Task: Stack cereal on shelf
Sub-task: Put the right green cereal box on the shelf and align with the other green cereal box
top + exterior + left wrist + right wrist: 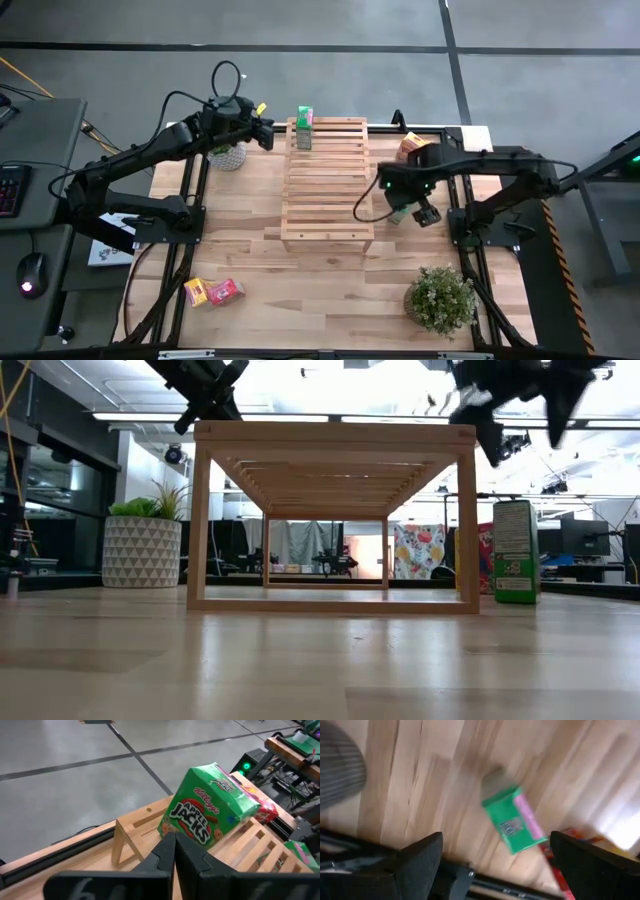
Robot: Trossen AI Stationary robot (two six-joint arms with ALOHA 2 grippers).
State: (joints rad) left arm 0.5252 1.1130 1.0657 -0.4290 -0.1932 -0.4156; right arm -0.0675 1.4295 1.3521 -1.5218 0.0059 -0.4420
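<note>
A green cereal box (304, 127) (210, 807) stands on the far left corner of the slatted wooden shelf (325, 180). My left gripper (270, 133) (175, 851) is shut and hangs just left of that corner; the high view shows a gap between it and the box. Right of the shelf, a second green box (512, 820) (516, 550) stands on the table. My right gripper (424, 212) (495, 865) hangs open above it, pointing down, with nothing between its fingers.
A pink-red box (410, 145) lies at the far right of the table. A yellow box (196, 292) and a pink-red box (226, 291) lie near the front left. One potted plant (228, 155) stands far left, another (440, 298) near right.
</note>
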